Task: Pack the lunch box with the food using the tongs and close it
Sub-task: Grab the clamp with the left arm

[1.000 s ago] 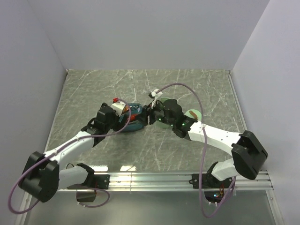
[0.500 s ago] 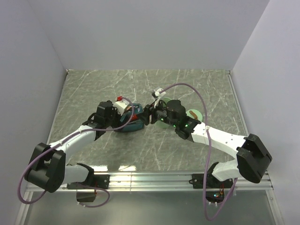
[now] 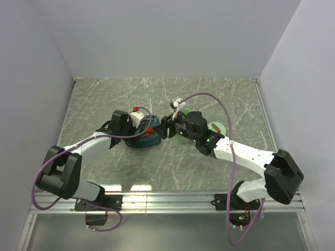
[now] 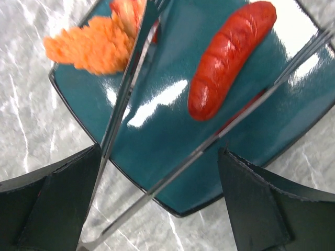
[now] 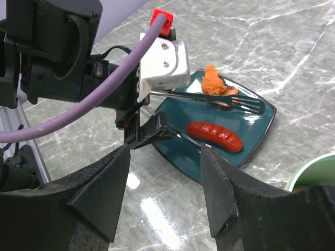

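My left gripper (image 4: pixel 158 151) is open around the metal tongs (image 4: pixel 123 104), whose two arms stand spread over the dark teal plate (image 4: pixel 157 141). A red sausage (image 4: pixel 230 57) lies between the tong arms. An orange crumbed piece (image 4: pixel 86 47) and a small red piece (image 5: pixel 227 91) lie at the plate's far corner, by one tong tip. My right gripper (image 5: pixel 165 149) is open and empty, high over the table just short of the plate (image 5: pixel 261 125). The pale green lunch box (image 5: pixel 314 175) shows at that view's bottom right edge. Its round green lid (image 3: pixel 216 128) lies beside the right arm.
The marble table top (image 3: pixel 209 94) is walled by white panels at the back and both sides. A metal rail (image 3: pixel 172 198) runs along the near edge. The two grippers (image 3: pixel 157 129) face each other closely across the plate (image 3: pixel 144 140). A purple cable (image 3: pixel 209 97) loops over the right arm.
The left arm's elbow has swung in toward the middle and its wrist has shifted slightly farther back, tongs still over the plate. The right arm stayed almost still.
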You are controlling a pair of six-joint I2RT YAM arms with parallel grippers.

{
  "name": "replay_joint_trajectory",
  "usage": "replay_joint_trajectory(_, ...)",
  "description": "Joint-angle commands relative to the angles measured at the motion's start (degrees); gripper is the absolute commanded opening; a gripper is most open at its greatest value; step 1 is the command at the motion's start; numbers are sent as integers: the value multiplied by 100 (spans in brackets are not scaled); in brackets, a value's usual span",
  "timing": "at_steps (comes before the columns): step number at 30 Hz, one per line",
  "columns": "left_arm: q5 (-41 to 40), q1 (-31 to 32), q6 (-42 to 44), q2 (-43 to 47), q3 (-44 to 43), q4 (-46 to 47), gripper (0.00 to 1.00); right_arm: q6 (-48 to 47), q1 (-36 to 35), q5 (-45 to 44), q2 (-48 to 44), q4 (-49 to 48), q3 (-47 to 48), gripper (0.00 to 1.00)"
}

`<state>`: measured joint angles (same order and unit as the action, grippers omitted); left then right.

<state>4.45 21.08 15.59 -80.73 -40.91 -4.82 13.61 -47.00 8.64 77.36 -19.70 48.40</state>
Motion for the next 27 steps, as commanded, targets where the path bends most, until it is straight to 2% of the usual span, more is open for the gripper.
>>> replay_joint_trajectory(1, 74, -8, 23, 48, -243, -133, 99, -51, 7, -82, -64, -86, -24, 64)
replay_joint_trajectory(8, 171, -8, -56, 690, -49, 25, 100, -51, 7, -65, 86, -16, 55, 64)
replay_joint_trajectory(17, 65, -8, -74, -21, -313, -335, 99, -42, -2, -73, 77, 10, 47, 64)
replay_joint_trajectory(27, -146, -43, -57, -189, -383, -318, 99, -42, -2, -65, 130, 19, 81, 64)
